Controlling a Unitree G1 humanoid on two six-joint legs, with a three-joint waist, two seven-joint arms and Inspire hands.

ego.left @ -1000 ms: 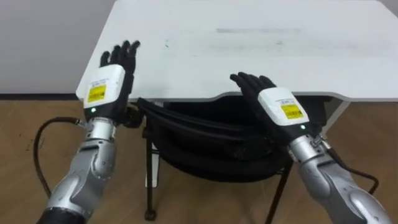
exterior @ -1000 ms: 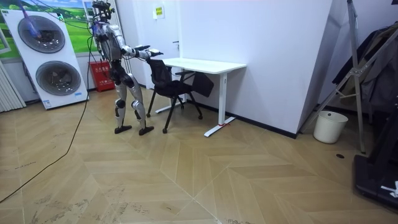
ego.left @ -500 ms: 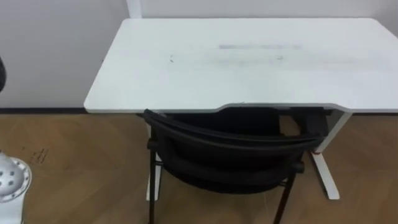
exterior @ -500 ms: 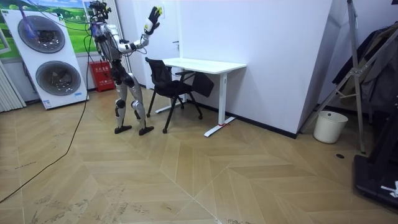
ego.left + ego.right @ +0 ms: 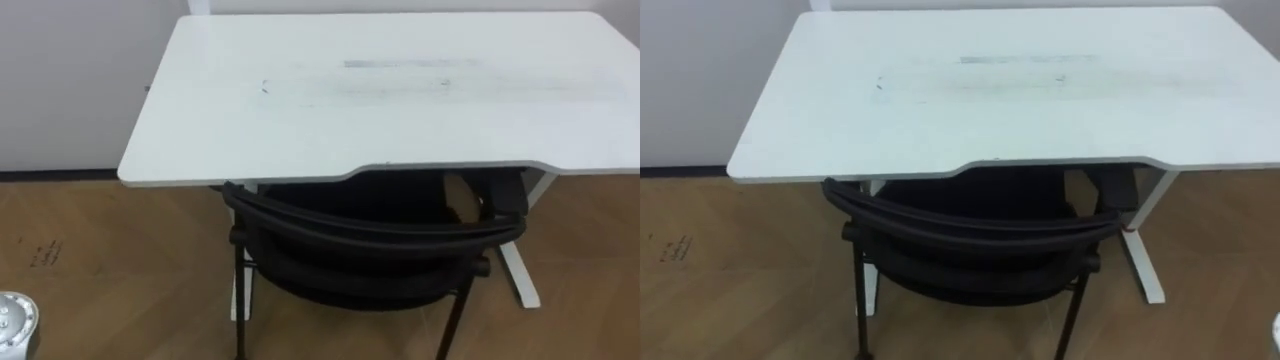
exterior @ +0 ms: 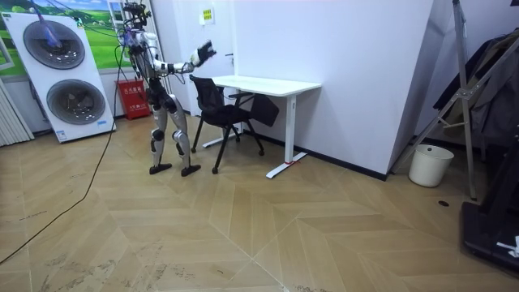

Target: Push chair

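Note:
A black chair (image 5: 370, 240) stands with its seat under the white desk (image 5: 380, 90), its curved backrest just outside the desk's near edge. In the room view I stand right behind the chair (image 6: 223, 109), facing the desk (image 6: 268, 83). An arm is stretched forward at shoulder height, and its hand (image 6: 203, 52) hangs in the air above the chair's back, touching nothing. I cannot tell by the body which hand this is. No hand rests on the chair.
The desk's white foot (image 5: 518, 275) stands on the wooden floor at the right, with a wall behind the desk. Two stacked washing machines (image 6: 61, 77) stand behind me at the room view's left. A white bin (image 6: 427, 165) sits far off at its right.
Both hands have risen and gone out of the eye view. An arm swung up high, then came down to shoulder height. The chair has stayed put.

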